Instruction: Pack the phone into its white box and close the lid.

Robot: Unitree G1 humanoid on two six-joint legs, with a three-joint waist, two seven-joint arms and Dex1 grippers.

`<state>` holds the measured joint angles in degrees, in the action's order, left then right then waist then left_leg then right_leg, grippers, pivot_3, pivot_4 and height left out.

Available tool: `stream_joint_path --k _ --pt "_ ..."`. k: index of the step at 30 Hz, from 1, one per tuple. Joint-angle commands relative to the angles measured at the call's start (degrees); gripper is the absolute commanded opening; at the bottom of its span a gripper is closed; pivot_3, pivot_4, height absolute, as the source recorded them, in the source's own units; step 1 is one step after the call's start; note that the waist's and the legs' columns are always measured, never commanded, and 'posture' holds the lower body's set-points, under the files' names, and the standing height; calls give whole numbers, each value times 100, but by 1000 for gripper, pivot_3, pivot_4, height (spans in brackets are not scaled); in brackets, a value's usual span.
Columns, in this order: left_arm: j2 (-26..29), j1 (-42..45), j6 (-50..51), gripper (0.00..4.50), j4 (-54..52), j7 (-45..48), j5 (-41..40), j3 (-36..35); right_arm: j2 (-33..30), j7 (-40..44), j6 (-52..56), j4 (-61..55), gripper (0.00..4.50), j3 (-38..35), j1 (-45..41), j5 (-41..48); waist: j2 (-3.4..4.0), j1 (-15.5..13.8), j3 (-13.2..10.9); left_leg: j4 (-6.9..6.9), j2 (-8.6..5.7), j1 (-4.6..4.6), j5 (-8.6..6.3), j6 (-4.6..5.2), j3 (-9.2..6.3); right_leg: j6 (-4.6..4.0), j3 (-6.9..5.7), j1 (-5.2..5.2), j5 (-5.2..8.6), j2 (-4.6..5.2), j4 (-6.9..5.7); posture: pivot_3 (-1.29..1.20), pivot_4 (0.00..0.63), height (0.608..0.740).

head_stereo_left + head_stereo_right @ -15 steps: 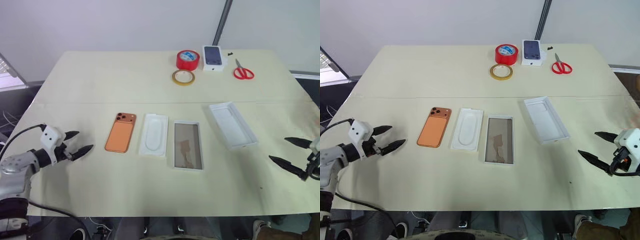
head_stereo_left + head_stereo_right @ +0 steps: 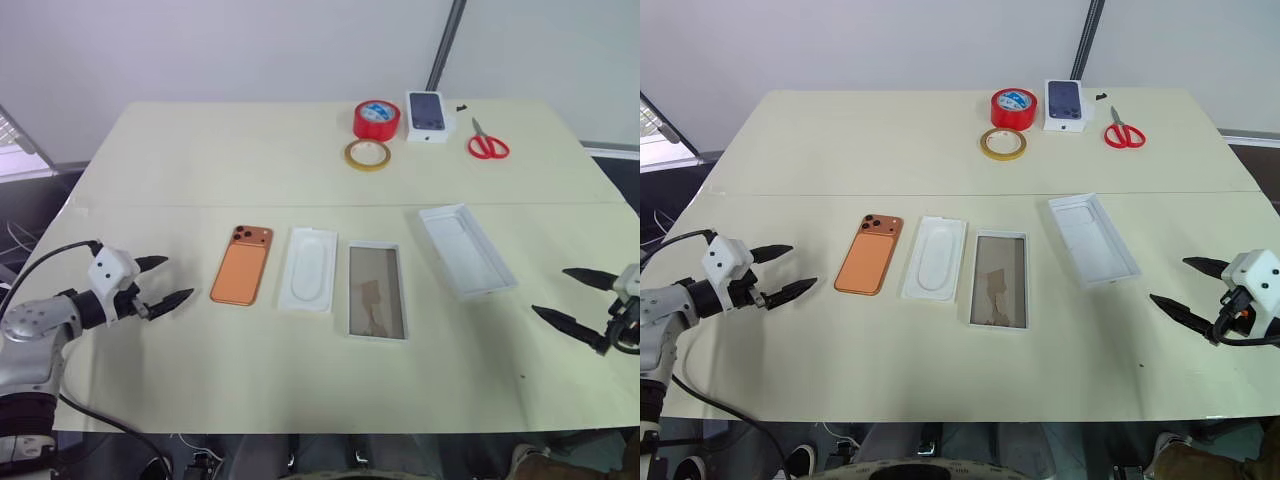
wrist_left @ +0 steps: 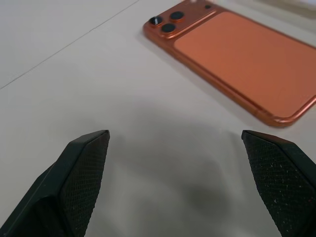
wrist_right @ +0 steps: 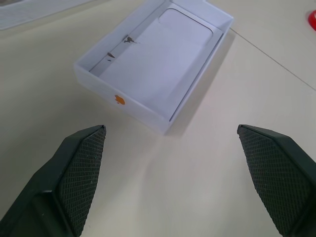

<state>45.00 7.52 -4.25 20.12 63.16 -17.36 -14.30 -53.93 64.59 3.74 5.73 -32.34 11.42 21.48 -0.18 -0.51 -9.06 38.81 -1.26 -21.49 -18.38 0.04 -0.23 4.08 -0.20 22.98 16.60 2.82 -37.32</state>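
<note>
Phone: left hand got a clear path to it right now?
Probably yes. The left hand is open and aimed toward the phone, which lies flat with bare table between them and nothing on top.

At the worktop's (image 2: 200, 150) far edge sit red tape (image 2: 376, 119), a tan tape ring (image 2: 367, 154) just in front, a small printed box (image 2: 426, 115) beside it, and red scissors (image 2: 487, 142). A white insert (image 2: 309, 269) lies nearer.
</note>
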Motion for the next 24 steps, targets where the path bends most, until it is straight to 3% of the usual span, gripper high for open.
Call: stream_joint_path --k 1,11,16,24 --pt "18 114 -228 4500 -135 203 -292 -180 -75 -40 50 -212 4454 -88 -66 74 0 -2 0 0 0 0 0 0 0 0 0 0 0 0 0 0 150 740" --pt "-33 213 -223 4500 -328 423 -512 -67 -33 -73 126 -364 4454 -40 -116 82 0 0 0 0 0 0 0 0 0 0 0 0 0 0 0 0 150 740" --pt "-221 374 1034 4500 -938 0 -676 213 -55 -96 230 -789 4454 230 -348 107 0 1 0 1 0 1 0 1 0 1 0 -2 0 0 -1 0 150 740" --pt "-551 814 3132 4500 -2155 -478 -899 1019 163 -234 625 -2130 4454 1676 -1434 154 -1 12 0 5 -1 -1 1 1 -1 3 -1 0 -1 -3 -5 0 150 740"
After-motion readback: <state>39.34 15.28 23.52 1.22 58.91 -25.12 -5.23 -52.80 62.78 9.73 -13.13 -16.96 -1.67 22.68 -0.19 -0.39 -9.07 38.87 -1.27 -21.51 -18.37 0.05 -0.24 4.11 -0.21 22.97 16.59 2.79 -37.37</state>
